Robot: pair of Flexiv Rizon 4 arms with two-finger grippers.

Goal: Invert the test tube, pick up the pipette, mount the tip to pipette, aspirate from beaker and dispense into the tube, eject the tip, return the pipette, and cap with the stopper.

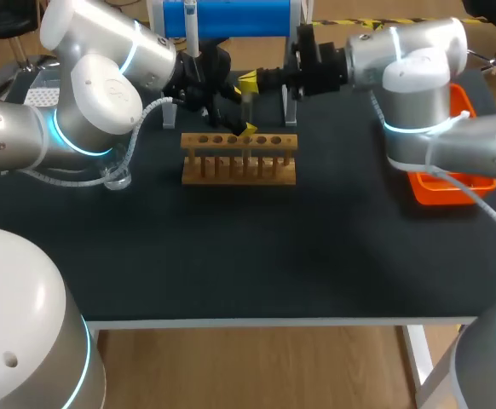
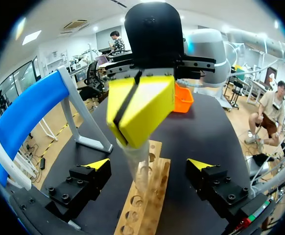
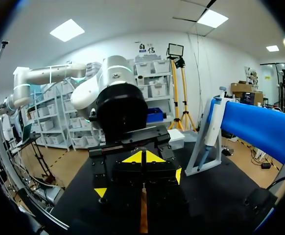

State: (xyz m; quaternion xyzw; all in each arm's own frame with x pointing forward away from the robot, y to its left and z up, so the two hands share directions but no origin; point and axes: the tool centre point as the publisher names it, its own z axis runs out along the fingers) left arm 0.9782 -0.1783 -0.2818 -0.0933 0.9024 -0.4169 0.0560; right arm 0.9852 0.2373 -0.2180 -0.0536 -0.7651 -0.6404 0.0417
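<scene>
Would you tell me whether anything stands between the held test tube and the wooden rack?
Nothing visible does: the test tube has its lower end at a hole of the wooden rack, with the left jaws open to either side.

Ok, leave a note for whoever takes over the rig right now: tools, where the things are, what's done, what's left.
Left tool: open, fingers either side of the wooden rack, holding nothing.
Right tool: shut on the test tube, which is held upright with its lower end at a rack hole; I can't tell if it is seated.
Pipette: on the blue stand, untouched.
Beaker: on the table beside the left arm.
Done: tube grasped and brought to the rack.
Left: release the tube, the whole pipette sequence, the stopper.
</scene>
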